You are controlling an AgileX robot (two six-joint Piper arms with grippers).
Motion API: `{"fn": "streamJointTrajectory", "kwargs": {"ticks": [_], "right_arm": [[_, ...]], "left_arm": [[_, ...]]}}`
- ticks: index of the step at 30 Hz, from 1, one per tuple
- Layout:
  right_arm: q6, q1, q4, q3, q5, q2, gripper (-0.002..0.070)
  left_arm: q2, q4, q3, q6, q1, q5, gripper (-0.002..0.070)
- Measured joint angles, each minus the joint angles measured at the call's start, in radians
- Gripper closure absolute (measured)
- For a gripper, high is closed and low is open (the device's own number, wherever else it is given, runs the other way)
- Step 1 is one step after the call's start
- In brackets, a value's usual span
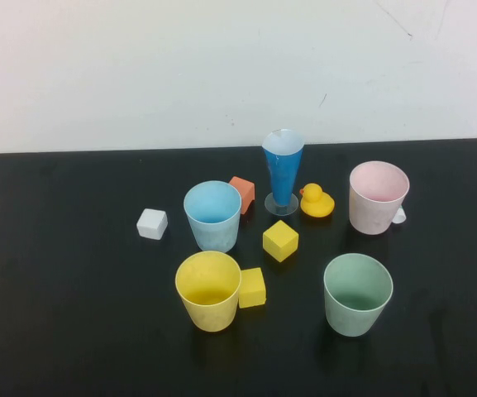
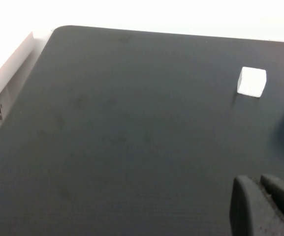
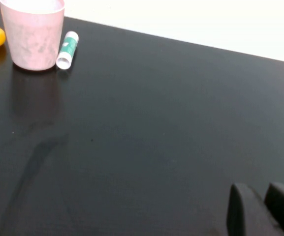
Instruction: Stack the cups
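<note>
Four cups upright on the black table [image 1: 56, 331], none stacked: blue cup [image 1: 212, 215], yellow cup [image 1: 209, 289], pink cup [image 1: 378, 196], green cup [image 1: 357, 294]. All four open-mouthed and empty as far as visible. One tall blue cone glass [image 1: 283, 169] on a clear foot, behind the blue cup.

Two yellow blocks: one [image 1: 280, 240] between blue and green cups, the other [image 1: 252, 287] touching the yellow cup. One orange block [image 1: 242, 194], one white block [image 1: 152, 223], one rubber duck [image 1: 316, 201], one small green-and-white tube [image 3: 67, 49] lying just beside the pink cup.

Left claw [image 2: 262, 204] high over bare table, fingers pressed together, holding nothing; white block well ahead of it. Right claw [image 3: 260, 209] likewise over bare table, fingers slightly apart, gripping nothing; pink cup, tube and duck far ahead of it.
</note>
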Motion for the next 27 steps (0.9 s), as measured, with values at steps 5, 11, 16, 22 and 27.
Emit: {"fn": "streamJointTrajectory", "kwargs": {"ticks": [5,11,16,22,27], "right_arm": [[0.000,0.000,0.000,0.000,0.000,0.000,0.0593],[0.000,0.000,0.000,0.000,0.000,0.000,0.0593],[0.000,0.000,0.000,0.002,-0.021,0.000,0.0593],[0.000,0.000,0.000,0.004,-0.288,0.000,0.0593],[0.000,0.000,0.000,0.004,-0.630,0.000,0.0593]], "left_arm": [[0.000,0.000,0.000,0.006,0.000,0.000,0.0677],[0.000,0.002,0.000,0.005,0.000,0.000,0.0677],[0.000,0.013,0.002,0.016,0.000,-0.046,0.0677],[0.000,0.025,0.004,0.020,0.000,-0.307,0.0677],[0.000,0.029,0.004,0.022,0.000,-0.580,0.0677]]}}
